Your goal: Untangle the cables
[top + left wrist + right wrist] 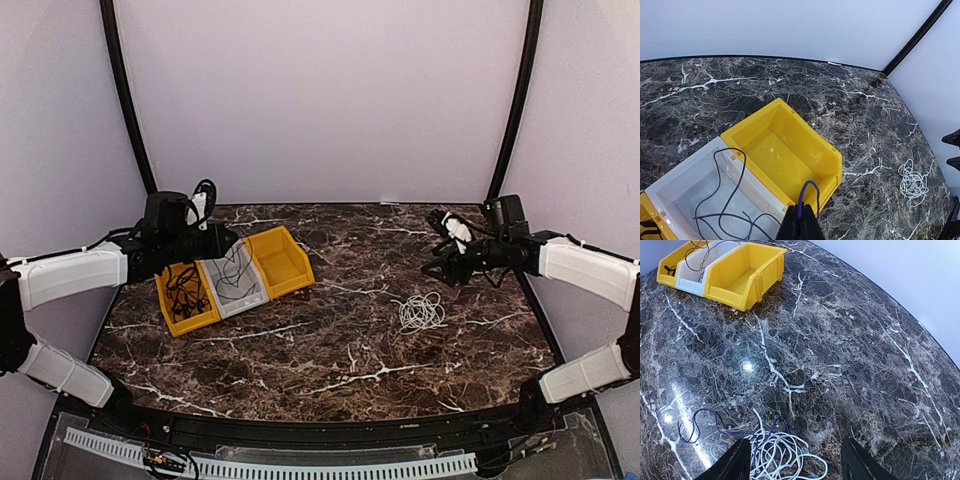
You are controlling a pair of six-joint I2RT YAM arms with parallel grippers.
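Note:
A tangle of white cable (420, 312) lies on the marble table (340, 350) right of the middle. In the right wrist view the white tangle (777, 455) has a thin dark blue cable (705, 422) threaded through it. My right gripper (797, 465) is open and empty just above that tangle; it also shows in the top view (440, 255). My left gripper (801, 216) is shut on a loop of a thin dark blue cable (808, 192), which trails down into the white bin (685, 175). It hovers over the bins (228, 240).
Three bins stand in a row at the back left: a yellow bin (172, 312) holding black cables (185, 290), the white bin (255, 295), and an empty yellow bin (285, 262). Black frame posts (515, 110) rise at the back corners.

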